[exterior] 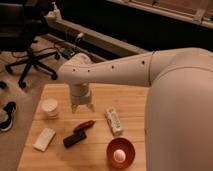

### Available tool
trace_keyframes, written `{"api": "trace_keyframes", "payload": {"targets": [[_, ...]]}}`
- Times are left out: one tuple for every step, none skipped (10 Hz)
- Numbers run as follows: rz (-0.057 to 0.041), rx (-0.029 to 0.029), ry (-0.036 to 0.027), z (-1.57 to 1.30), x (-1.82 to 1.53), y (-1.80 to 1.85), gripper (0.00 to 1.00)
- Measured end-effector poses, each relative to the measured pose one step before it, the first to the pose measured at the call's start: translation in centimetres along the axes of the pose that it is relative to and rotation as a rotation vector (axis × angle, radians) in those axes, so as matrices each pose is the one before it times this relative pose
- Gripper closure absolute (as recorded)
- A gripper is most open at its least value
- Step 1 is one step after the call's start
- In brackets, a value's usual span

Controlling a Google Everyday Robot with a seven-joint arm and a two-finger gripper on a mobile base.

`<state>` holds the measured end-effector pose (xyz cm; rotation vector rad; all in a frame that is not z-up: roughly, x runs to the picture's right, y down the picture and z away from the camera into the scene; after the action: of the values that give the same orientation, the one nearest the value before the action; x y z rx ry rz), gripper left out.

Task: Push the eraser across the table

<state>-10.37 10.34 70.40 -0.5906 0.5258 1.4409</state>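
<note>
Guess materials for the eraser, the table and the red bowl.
Eraser: matte black, likely rubber or foam; no shine shows.
Table: light wood, butcher-block strips visible, smooth finish.
Red bowl: slight sheen, probably plastic or glazed ceramic; cannot tell which.
Gripper hangs open above the table, just behind the eraser.
</note>
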Motion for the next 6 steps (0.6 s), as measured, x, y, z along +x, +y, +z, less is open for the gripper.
{"api": "trace_keyframes", "payload": {"targets": [[-0.00271,-0.00406,0.00241,0.184,0.106,0.075,0.35],[-0.01257,-0.01029,0.01793,0.872,0.522,0.242,0.35],[-0.01963,-0.01558,0.03480,1.200,0.951,0.511,0.35],[-0.01998,-0.01585,0.03403,1.177,0.928,0.623,0.35],[-0.01319,-0.01290,0.02578,0.958,0.713,0.395,0.35],[-0.01665,-0.01909,0.03129,1.106,0.941,0.544,0.35]]}}
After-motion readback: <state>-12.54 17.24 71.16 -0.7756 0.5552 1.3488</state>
